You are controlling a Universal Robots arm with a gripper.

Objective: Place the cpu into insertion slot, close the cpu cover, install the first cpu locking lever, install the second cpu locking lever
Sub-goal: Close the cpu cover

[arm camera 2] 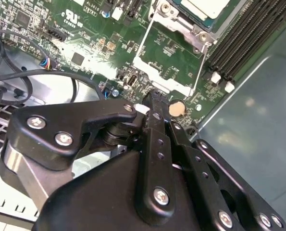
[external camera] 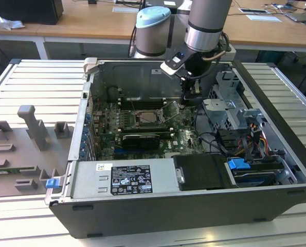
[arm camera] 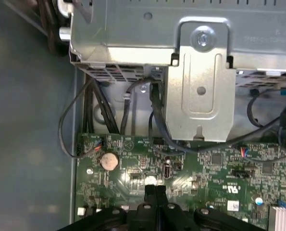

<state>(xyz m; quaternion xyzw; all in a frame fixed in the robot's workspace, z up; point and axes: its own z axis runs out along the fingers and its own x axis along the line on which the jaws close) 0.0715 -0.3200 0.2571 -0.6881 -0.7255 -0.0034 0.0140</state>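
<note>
Second wrist view: gripper (arm camera 2: 155, 102) fingers are pressed together, nothing held. cpu (arm camera 2: 207, 7) is seated in insertion slot (arm camera 2: 179, 21), off to the exterior view's left of the gripper. Swung-open cpu cover (arm camera 2: 157, 77) lies between slot and fingertips.

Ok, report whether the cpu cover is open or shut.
Open: the cpu cover stands clear of the insertion slot, green board showing through its window.
</note>
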